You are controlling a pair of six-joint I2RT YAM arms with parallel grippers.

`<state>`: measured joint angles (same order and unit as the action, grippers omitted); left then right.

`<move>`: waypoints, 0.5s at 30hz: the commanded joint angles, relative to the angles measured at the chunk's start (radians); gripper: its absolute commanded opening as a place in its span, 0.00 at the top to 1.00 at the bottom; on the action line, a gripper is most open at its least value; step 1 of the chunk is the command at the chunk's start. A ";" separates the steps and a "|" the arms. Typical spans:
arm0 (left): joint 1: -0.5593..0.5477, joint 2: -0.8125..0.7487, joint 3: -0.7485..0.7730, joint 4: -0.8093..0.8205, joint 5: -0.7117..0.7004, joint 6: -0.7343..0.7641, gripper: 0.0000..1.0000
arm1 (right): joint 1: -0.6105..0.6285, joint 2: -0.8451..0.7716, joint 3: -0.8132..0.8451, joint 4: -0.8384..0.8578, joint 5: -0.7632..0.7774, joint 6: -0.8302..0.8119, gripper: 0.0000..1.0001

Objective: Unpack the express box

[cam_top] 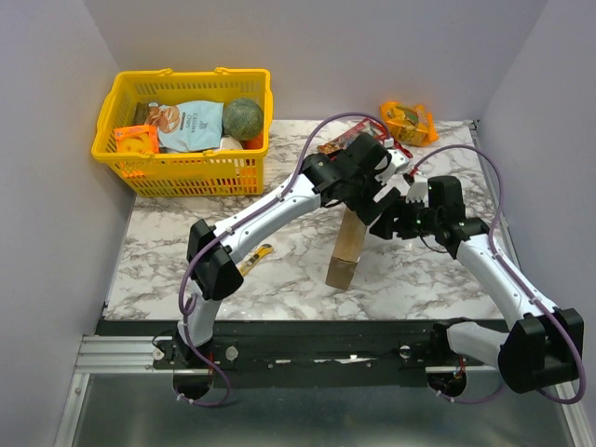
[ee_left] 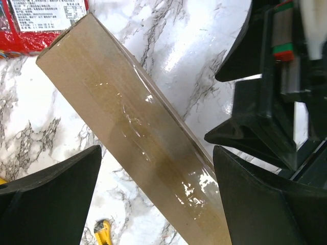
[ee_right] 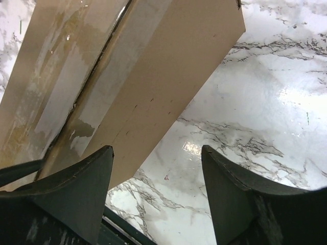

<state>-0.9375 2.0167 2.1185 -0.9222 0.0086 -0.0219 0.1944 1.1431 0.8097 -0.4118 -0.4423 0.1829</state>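
Express box (cam_top: 346, 250) sits mid-table (cam_top: 419, 279), lying lengthwise, with its far end below the two wrists. It's well apart from the yellow basket (cam_top: 186, 172) at back left.

Step in hand, my read: pre-opening. The box is lying on the table and being lined up, seam shut, nothing out yet.

Left arm (cam_top: 261, 209) jaws are wide apart and straddle the box's narrow face, no visible contact. Right arm (cam_top: 494, 270) jaws are apart too. The box lies just beside one finger (ee_right: 76, 194) and pokes partly into the gap; can't tell if it touches.

Next move likely calls for one side to clamp the body so it can't shift, and the other to work at the taped seam or a flap edge.

Looks: plain brown cardboard, unmarked, crisp edges. Clear glossy tape (ee_left: 138, 122) runs along the seam, wrinkled in spots. That's probably slick to grip, and the tape has to give before the lid lifts.
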 commanded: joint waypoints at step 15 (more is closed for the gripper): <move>-0.021 0.016 -0.049 -0.058 -0.001 -0.046 0.01 | -0.003 0.101 -0.040 0.093 -0.093 0.049 0.24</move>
<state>-0.9493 1.9984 2.0968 -0.9401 0.0109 -0.0444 0.1944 1.2430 0.7910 -0.3641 -0.4919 0.2096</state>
